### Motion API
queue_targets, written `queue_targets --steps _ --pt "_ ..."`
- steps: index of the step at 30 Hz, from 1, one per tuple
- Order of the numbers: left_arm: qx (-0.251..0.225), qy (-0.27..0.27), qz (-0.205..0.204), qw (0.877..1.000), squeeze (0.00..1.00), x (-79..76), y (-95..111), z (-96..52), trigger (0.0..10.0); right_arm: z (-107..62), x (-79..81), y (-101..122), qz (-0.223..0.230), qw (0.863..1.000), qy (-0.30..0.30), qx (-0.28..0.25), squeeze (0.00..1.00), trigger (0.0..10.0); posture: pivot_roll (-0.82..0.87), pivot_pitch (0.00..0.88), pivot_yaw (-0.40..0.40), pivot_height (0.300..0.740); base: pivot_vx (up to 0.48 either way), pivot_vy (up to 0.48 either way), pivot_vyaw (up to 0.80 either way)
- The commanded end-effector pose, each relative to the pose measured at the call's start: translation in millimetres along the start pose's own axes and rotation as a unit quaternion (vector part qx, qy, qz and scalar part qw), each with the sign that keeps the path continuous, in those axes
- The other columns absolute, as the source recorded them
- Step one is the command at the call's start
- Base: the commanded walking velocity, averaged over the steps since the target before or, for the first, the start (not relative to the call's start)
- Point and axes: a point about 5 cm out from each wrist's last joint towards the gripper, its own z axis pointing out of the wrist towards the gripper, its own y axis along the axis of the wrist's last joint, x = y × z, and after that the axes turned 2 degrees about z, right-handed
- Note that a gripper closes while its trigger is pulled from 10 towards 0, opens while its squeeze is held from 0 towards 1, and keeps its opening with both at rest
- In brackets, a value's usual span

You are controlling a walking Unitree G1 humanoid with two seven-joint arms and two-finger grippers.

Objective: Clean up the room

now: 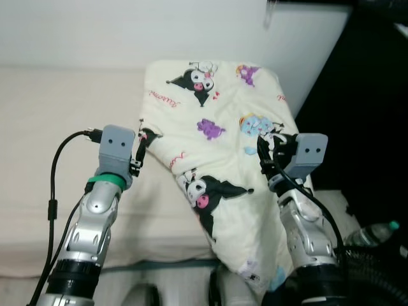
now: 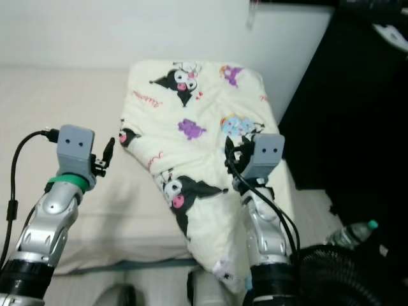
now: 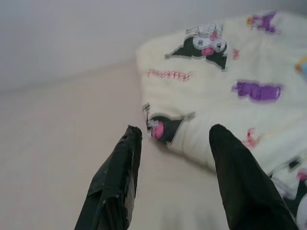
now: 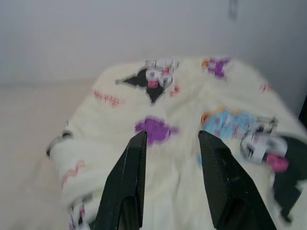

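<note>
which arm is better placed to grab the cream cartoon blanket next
Probably the right. The right gripper hovers open directly over the cream cartoon-print fleece blanket, while the left gripper is open at its edge, mostly above the beige mattress.

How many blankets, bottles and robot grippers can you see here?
Blankets: 1, the cartoon blanket on the bed.
Bottles: 1, the plastic bottle on the floor by the robot's right side.
Grippers: 2, the left gripper open at the blanket's edge and the right gripper open over the blanket.
Total: 4
</note>
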Motion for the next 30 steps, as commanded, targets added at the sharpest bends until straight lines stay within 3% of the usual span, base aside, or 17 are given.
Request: queue_targets --steps 1,10,16,20,26,29,30 --pt "0.015 -0.005 0.004 1.000 0.00 -1.0 -6.3 -2.5 10.0 -3.4 -4.6 -4.1 0.003 1.000 -0.013 0.011 0.00 10.0 -0.14 0.086 0.056 0.593 0.000 0.000 0.00" --pt "0.017 -0.007 0.005 1.000 0.00 -1.5 -6.4 -3.1 10.0 -4.6 -18.0 -1.5 -0.004 0.998 -0.055 0.015 0.00 10.0 -0.14 0.095 0.059 0.593 0.000 0.000 0.00" --pt "0.020 -0.013 0.007 1.000 0.00 -1.7 -7.0 -5.4 10.0 -10.7 -53.8 11.2 -0.032 0.991 -0.129 0.004 0.00 10.0 -0.14 0.123 0.065 0.593 0.000 0.000 0.00" --pt "0.022 -0.015 0.008 1.000 0.00 -1.3 -7.6 -7.5 10.0 -11.7 -63.7 13.3 -0.030 0.989 -0.142 0.005 0.00 10.0 -0.14 0.133 0.065 0.593 0.000 0.000 0.00" --pt "0.025 -0.015 0.011 1.000 0.00 0.4 -7.9 -10.9 10.0 -8.3 -76.3 1.6 0.016 0.989 -0.141 0.043 0.00 10.0 -0.12 0.156 0.063 0.593 0.000 0.000 0.00" --pt "0.028 -0.013 0.014 0.999 0.00 3.0 -8.4 -14.2 10.0 -8.4 -100.0 -16.7 0.089 0.974 -0.185 0.098 0.00 10.0 -0.10 0.177 0.059 0.593 0.000 0.000 0.00" --pt "0.028 -0.013 0.014 0.999 0.00 3.0 -8.4 -14.2 10.0 -8.4 -100.0 -16.7 0.089 0.974 -0.185 0.098 0.00 10.0 -0.10 0.177 0.059 0.593 0.000 0.000 0.00"
